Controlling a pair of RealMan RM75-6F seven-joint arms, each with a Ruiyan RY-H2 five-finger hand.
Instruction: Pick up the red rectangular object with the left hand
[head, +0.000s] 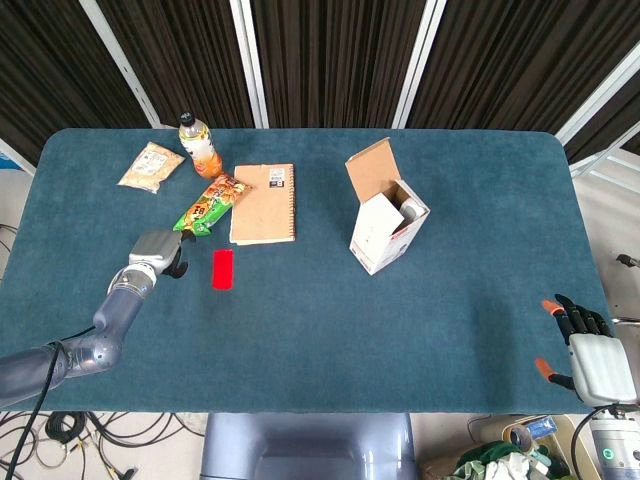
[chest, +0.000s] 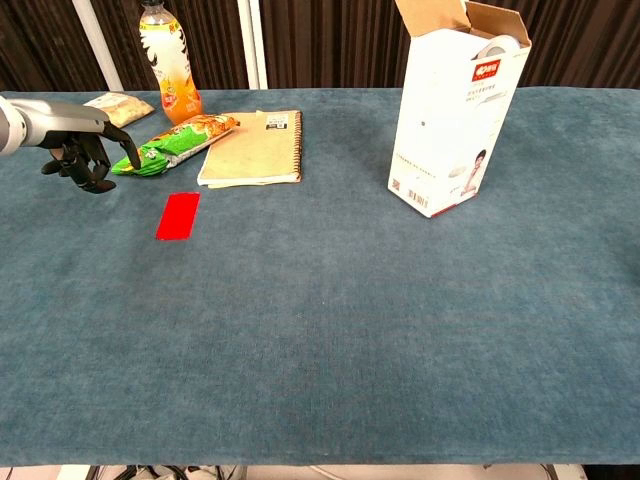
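Fingers (chest: 92, 160) of left hand (chest: 75, 140) just left of red rectangular object (chest: 179, 215), apart.

My left hand (head: 160, 252) hangs just left of the block (head: 223, 269). Behind it lie the snack pack (head: 211, 204) and notebook (head: 265, 203); the box (head: 386, 222) stands well right.

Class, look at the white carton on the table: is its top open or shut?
Open. The white carton stands upright with its brown top flaps raised; the head view shows down into it.
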